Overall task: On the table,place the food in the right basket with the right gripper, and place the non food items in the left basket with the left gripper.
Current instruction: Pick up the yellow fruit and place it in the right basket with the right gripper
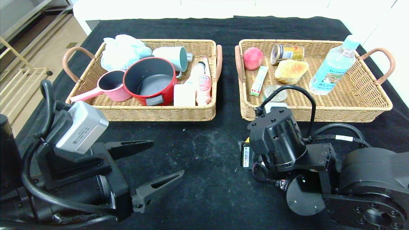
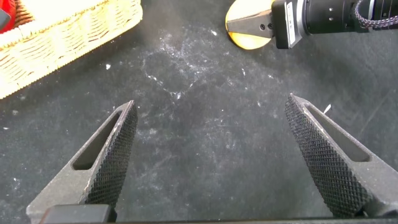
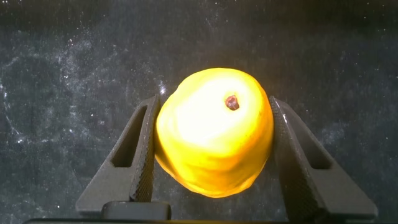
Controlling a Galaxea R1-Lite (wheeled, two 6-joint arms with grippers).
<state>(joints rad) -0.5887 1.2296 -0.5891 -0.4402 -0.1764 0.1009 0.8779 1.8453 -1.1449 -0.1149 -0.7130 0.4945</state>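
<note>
1. The round yellow fruit with a small dark stem spot (image 3: pixel 214 140) lies on the black cloth table (image 1: pixel 207 166), in front of the right woven basket (image 1: pixel 351 105) and under the right arm.
2. Left gripper (image 1: pixel 159 163) hovers well above the cloth before the left woven basket (image 1: pixel 153 111); its jaws are wide apart and hold nothing.
3. Right gripper (image 3: pixel 211 155) has its fingers closed against both flanks of the fruit.
4. The fruit looks light, firm and smooth, maybe slippery; holding across the widest middle seems safest.
5. It is nearly round, with no clear long axis; the stem spot faces the wrist camera.

Beside the woven wicker left basket (image 1: pixel 204 111), the worktop (image 1: pixel 207 166) is matt black cloth — dusty, scuffed — while the red pot (image 1: pixel 150 81) looks glossy.
</note>
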